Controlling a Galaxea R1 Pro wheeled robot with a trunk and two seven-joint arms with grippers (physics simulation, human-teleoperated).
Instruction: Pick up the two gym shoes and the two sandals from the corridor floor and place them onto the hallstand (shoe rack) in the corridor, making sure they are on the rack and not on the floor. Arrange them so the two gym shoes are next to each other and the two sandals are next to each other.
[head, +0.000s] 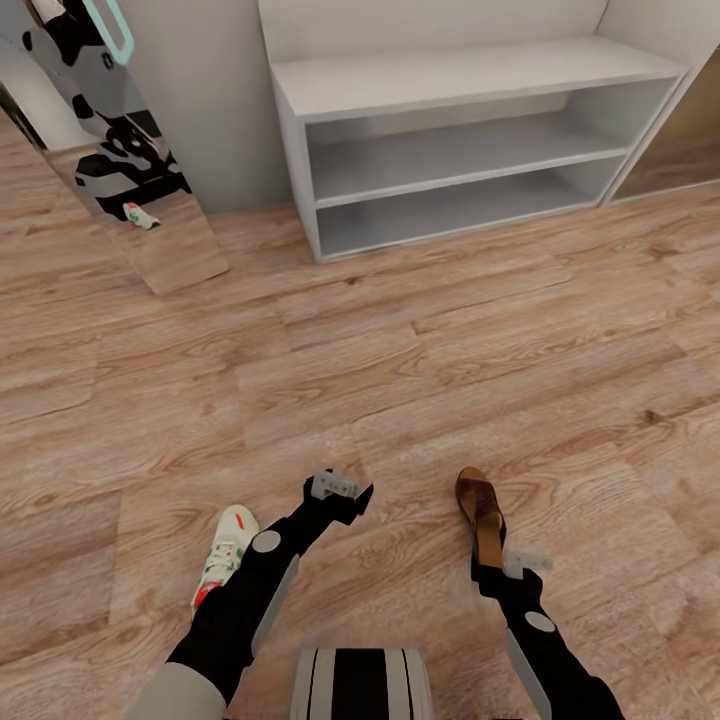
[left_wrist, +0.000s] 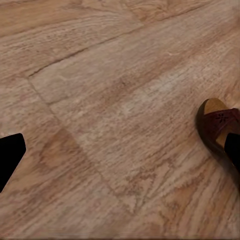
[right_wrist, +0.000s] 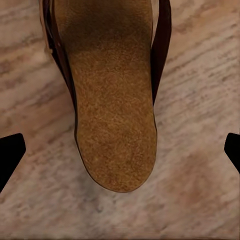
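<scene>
One gym shoe, white with green and orange-red marks, lies on the corridor floor just left of my left arm. A dark brown sandal with a tan insole lies on the floor ahead of my right arm. My right gripper is at its heel, and in the right wrist view the sandal's heel sits between the wide-apart fingers without touching them. My left gripper is open over bare floor, with the sandal off to its side. The pale grey hallstand stands ahead, its shelves empty.
A tall mirror leans against the wall left of the hallstand and reflects the robot and a gym shoe. A wall opening lies to the right of the hallstand. Bare wood floor stretches between me and the rack.
</scene>
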